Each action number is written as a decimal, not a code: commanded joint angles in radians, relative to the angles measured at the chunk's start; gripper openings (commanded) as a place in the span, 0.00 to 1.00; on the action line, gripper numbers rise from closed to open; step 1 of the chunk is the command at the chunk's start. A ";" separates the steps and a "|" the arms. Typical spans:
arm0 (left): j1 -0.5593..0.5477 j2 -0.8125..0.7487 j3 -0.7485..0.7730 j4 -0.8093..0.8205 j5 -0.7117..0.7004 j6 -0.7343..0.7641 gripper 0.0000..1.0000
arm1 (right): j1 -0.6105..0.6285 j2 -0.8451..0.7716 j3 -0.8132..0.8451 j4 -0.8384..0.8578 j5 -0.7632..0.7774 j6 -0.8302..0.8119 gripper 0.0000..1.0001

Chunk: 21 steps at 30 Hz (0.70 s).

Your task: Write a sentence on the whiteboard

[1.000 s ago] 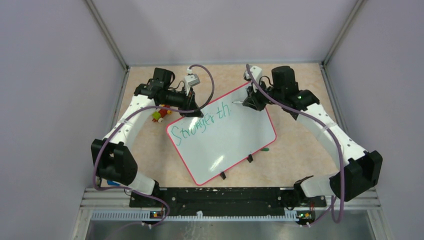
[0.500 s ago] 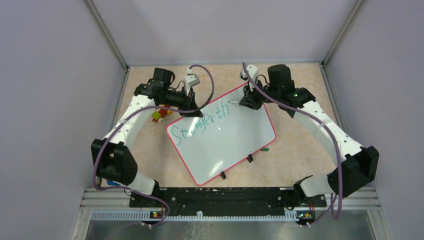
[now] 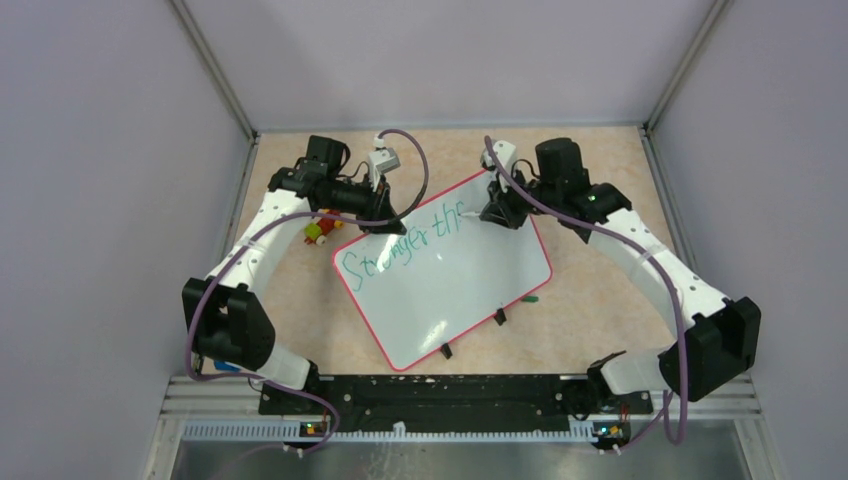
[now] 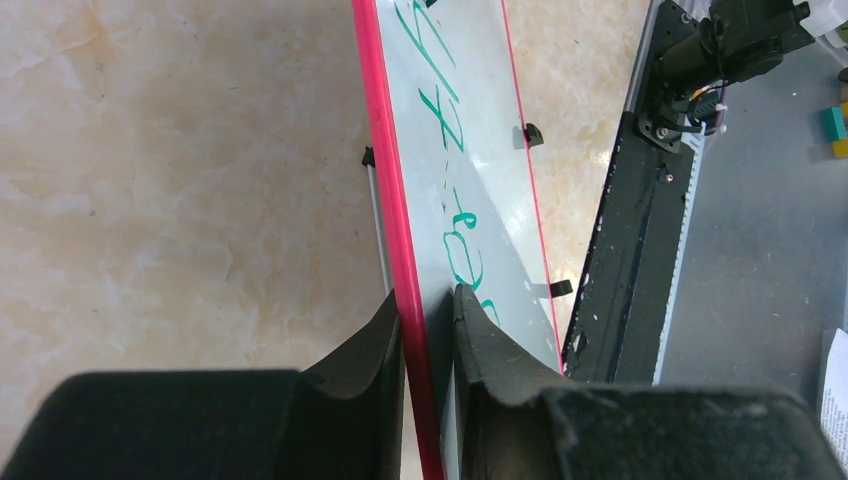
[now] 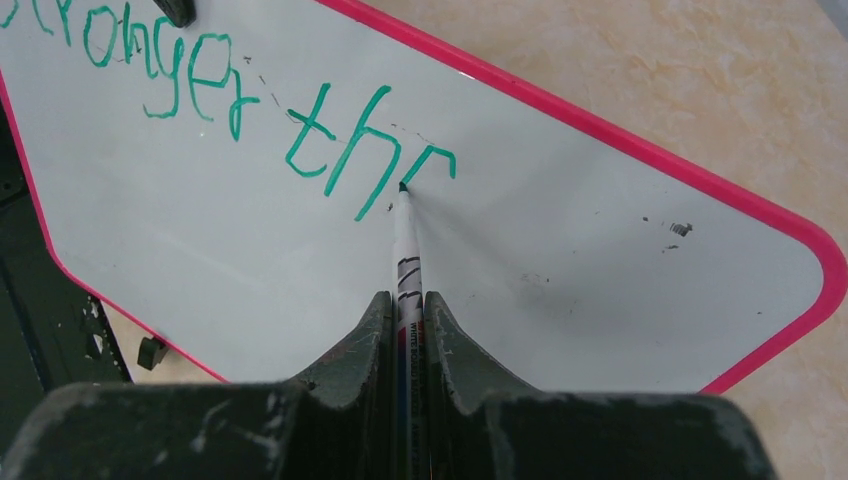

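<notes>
The whiteboard (image 3: 455,285) lies tilted on the table, white with a red-pink rim. The sentence (image 3: 395,248) in green reads "Stronger th" plus a fresh arched stroke (image 5: 435,160). My left gripper (image 3: 375,220) is shut on the board's far-left rim (image 4: 395,230), one finger on each side. My right gripper (image 3: 497,212) is shut on a white whiteboard marker (image 5: 405,250). The marker's green tip touches the board at the foot of the new stroke (image 5: 402,187).
Small colourful toy pieces (image 3: 320,232) lie left of the board beside my left arm. A green marker cap (image 3: 531,298) lies by the board's near right edge. Black clips (image 3: 497,318) stick out from the near edge. The black base rail (image 3: 430,395) runs along the front.
My right gripper has moved a little nearer along the top line. A new arched green stroke has appeared after "th". The left gripper has not moved.
</notes>
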State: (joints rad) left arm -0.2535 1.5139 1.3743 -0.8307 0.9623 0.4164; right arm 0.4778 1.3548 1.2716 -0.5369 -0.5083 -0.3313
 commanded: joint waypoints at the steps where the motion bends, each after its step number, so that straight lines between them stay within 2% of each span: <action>1: -0.035 -0.005 -0.012 0.024 -0.019 0.078 0.00 | 0.010 -0.024 -0.027 -0.005 0.013 -0.026 0.00; 21: -0.034 -0.002 -0.004 0.023 -0.018 0.074 0.00 | -0.021 -0.016 0.036 -0.033 0.065 -0.062 0.00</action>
State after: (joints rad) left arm -0.2535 1.5139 1.3743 -0.8303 0.9634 0.4164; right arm 0.4702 1.3380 1.2522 -0.5728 -0.5003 -0.3676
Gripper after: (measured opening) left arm 0.237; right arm 0.103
